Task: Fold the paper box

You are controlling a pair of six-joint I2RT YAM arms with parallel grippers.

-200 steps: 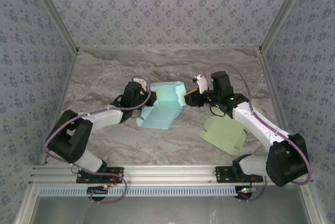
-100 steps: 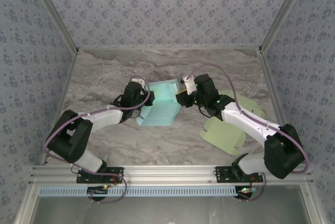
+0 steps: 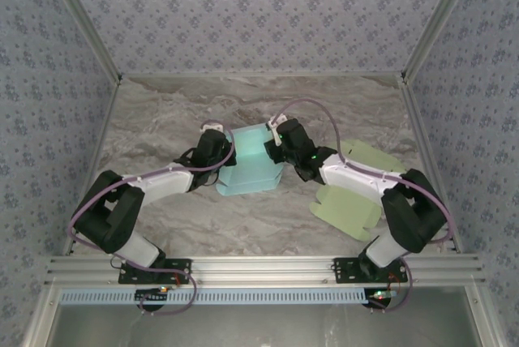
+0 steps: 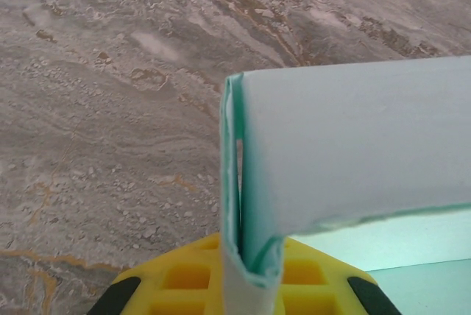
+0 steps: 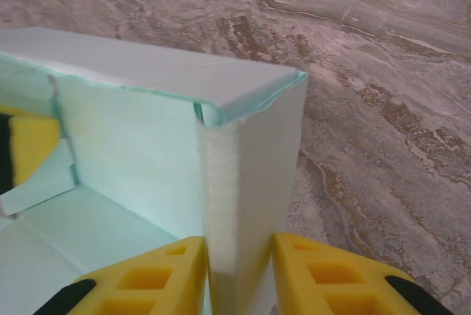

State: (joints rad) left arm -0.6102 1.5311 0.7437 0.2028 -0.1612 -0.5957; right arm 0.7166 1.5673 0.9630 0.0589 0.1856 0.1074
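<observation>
The paper box (image 3: 251, 162) is pale teal and partly folded, standing at mid-table with its walls up. My left gripper (image 3: 220, 146) is shut on the box's left wall; in the left wrist view the doubled wall (image 4: 250, 256) is pinched between the yellow pads (image 4: 184, 278). My right gripper (image 3: 274, 143) is at the box's right side. In the right wrist view its yellow fingers (image 5: 147, 282) are closing around the folded right wall (image 5: 243, 197), with the box's inside (image 5: 125, 146) to the left.
A flat pale green paper cut-out (image 3: 350, 205) lies on the marble table (image 3: 162, 120) at the right, under my right arm. Patterned walls and metal frame posts close the table on three sides.
My right arm moved a little left beside the box and is closing on its right wall. The box now stands more squarely upright. The left gripper kept its hold.
</observation>
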